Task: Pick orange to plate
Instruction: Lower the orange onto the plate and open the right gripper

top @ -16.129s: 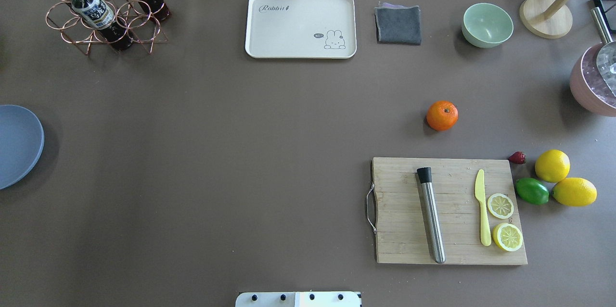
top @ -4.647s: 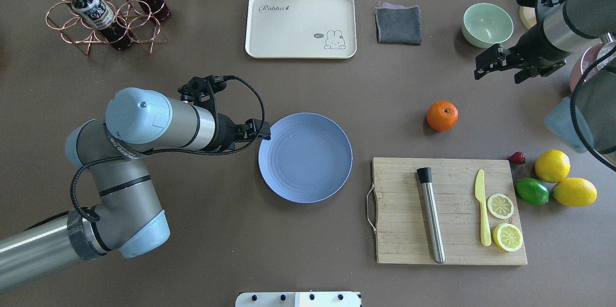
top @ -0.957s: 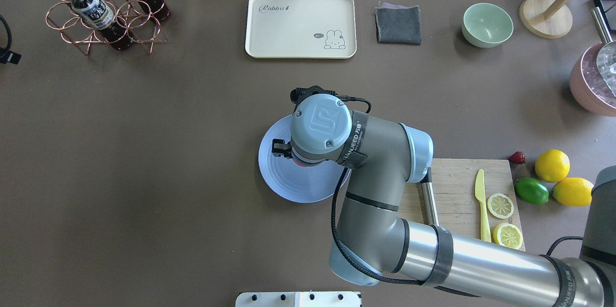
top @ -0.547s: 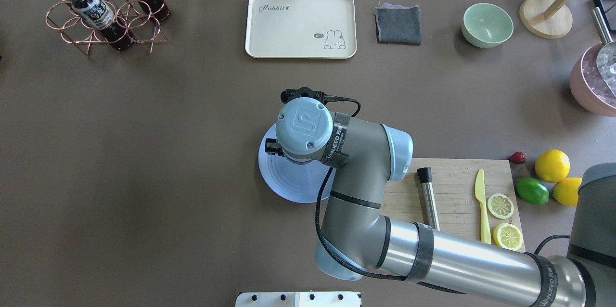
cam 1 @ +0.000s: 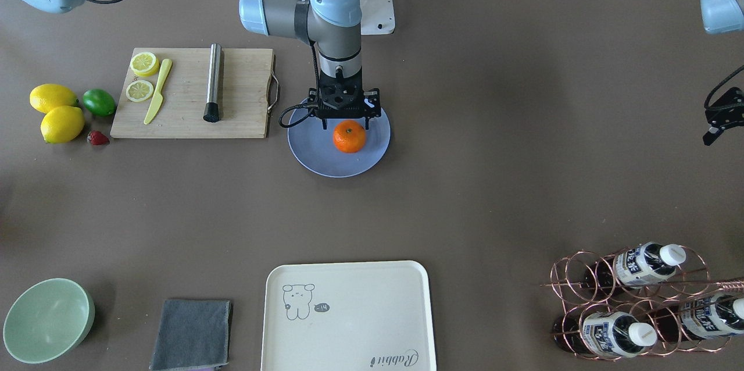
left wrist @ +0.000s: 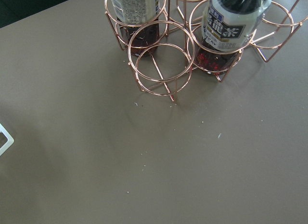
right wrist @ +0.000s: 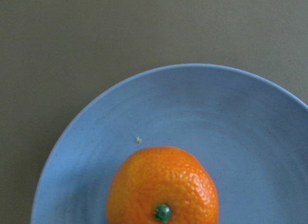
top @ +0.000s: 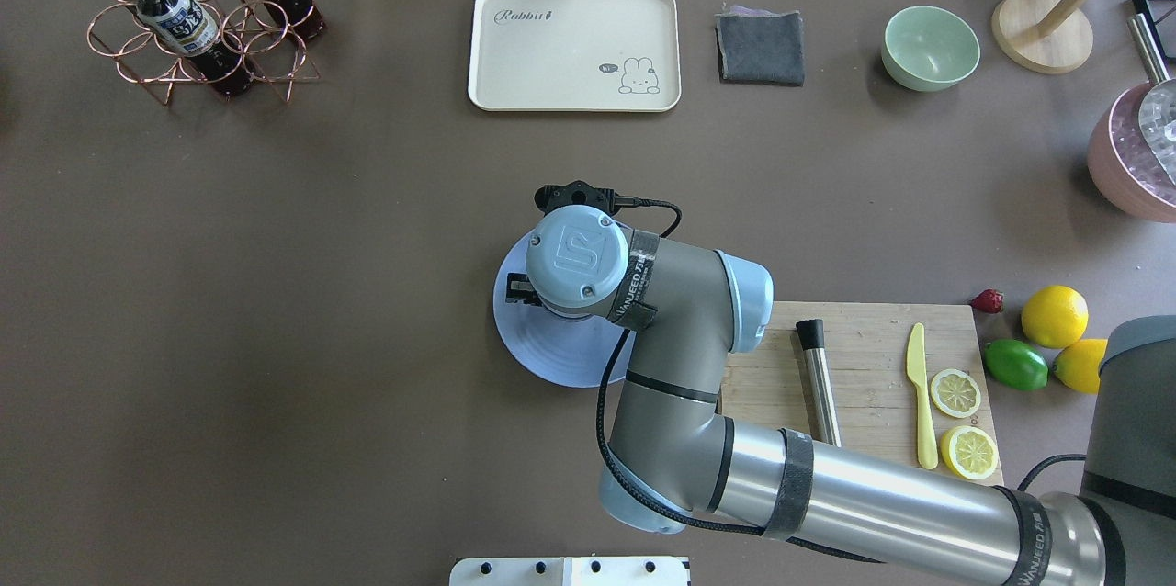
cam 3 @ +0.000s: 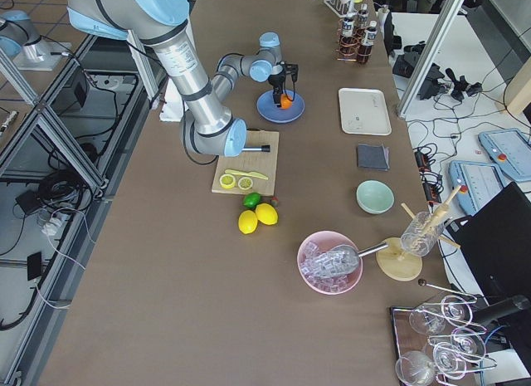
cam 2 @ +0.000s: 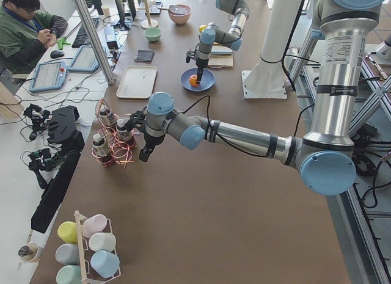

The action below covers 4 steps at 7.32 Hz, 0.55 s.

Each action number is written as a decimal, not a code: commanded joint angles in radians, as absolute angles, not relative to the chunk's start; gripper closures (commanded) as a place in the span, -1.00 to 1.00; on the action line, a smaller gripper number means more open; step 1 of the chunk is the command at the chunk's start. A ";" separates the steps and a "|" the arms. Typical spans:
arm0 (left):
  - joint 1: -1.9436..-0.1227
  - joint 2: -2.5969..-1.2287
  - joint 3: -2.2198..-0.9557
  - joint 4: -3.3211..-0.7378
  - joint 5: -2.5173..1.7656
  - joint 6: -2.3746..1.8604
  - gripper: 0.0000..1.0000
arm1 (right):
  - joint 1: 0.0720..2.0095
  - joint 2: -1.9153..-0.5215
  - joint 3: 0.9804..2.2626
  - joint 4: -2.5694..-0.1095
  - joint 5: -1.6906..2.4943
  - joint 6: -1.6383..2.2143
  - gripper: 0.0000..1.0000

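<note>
The orange (cam 1: 349, 136) rests on the pale blue plate (cam 1: 325, 163) near the table's middle, stem dimple up. My right gripper (cam 1: 344, 122) hangs just above it, pointing straight down and open, its fingers spread wider than the fruit and not touching it. The right wrist view looks down on the orange (right wrist: 162, 186) and the plate (right wrist: 216, 113), with no fingers in the picture. From overhead the wrist hides the orange; only the plate (top: 551, 361) shows. My left gripper (cam 1: 714, 127) hovers at the table's end by the bottle rack (left wrist: 159, 65); its jaws are unclear.
A cutting board (cam 1: 186, 97) with muddler, yellow knife and lemon slices lies beside the plate. Two lemons (cam 1: 55, 112), a lime (cam 1: 99, 102) and a strawberry (cam 1: 97, 138) sit past it. The cream tray (cam 1: 349, 313), grey cloth (cam 1: 192, 333) and mint bowl (cam 1: 46, 318) line the far side.
The right wrist has shifted a little left over the plate, and the sliver of orange under it no longer shows from overhead. The left gripper has left the overhead view's left edge.
</note>
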State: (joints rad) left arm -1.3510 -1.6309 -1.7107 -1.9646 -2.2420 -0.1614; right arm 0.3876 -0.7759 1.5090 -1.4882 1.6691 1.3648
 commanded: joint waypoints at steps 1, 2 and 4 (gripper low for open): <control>-1.392 -1.629 -1.688 -1.963 -2.243 -0.094 -0.96 | 0.423 -0.811 1.607 -1.561 1.710 1.356 -1.00; -1.440 -1.629 -1.663 -1.962 -2.244 -0.007 -0.96 | 0.481 -0.837 1.708 -1.662 1.795 1.336 -1.00; -1.489 -1.583 -1.657 -1.905 -2.231 0.122 -0.96 | 0.636 -0.921 1.918 -1.812 1.938 1.223 -1.00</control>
